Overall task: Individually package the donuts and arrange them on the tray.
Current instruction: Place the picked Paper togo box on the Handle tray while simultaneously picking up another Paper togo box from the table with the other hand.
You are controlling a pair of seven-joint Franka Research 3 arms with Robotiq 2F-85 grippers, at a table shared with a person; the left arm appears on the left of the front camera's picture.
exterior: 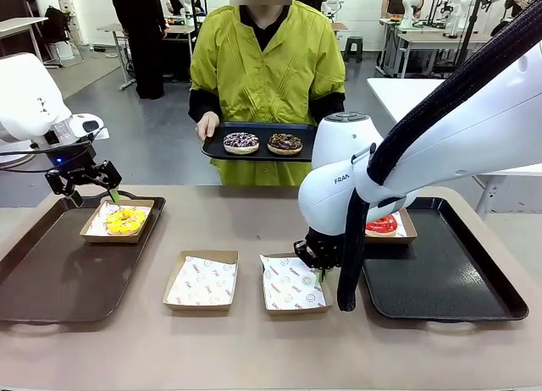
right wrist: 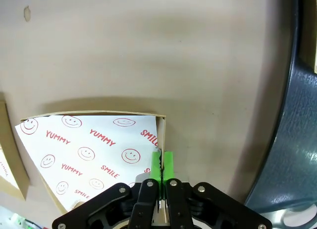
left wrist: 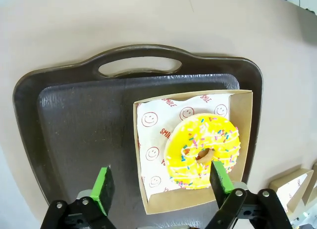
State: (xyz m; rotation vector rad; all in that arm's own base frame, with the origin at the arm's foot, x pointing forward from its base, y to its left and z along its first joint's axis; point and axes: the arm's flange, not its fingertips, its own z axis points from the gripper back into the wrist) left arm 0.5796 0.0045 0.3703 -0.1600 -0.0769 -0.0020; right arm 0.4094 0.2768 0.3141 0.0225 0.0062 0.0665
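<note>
A yellow-iced donut [exterior: 125, 220] [left wrist: 202, 149] lies in a paper-lined box [left wrist: 148, 140] on the brown left tray [exterior: 51, 272]. My left gripper [exterior: 89, 192] [left wrist: 162, 183] hovers open just above that box, holding nothing. On the dark right tray [exterior: 440, 281] a glossy red donut [exterior: 382, 225] rests in its own box. Across the table a person holds a black tray [exterior: 258, 152] carrying a white-purple sprinkled donut [exterior: 241, 142] and a chocolate sprinkled donut [exterior: 284, 143]. My right gripper [exterior: 320, 254] [right wrist: 162, 167] is shut on the side wall of an empty lined box [exterior: 292, 283] [right wrist: 94, 149].
A second empty lined box [exterior: 201, 280] sits on the tan table between the trays. The right tray's rim [right wrist: 297, 115] runs close beside my right gripper. The right arm's bulky white body crosses the table's middle right.
</note>
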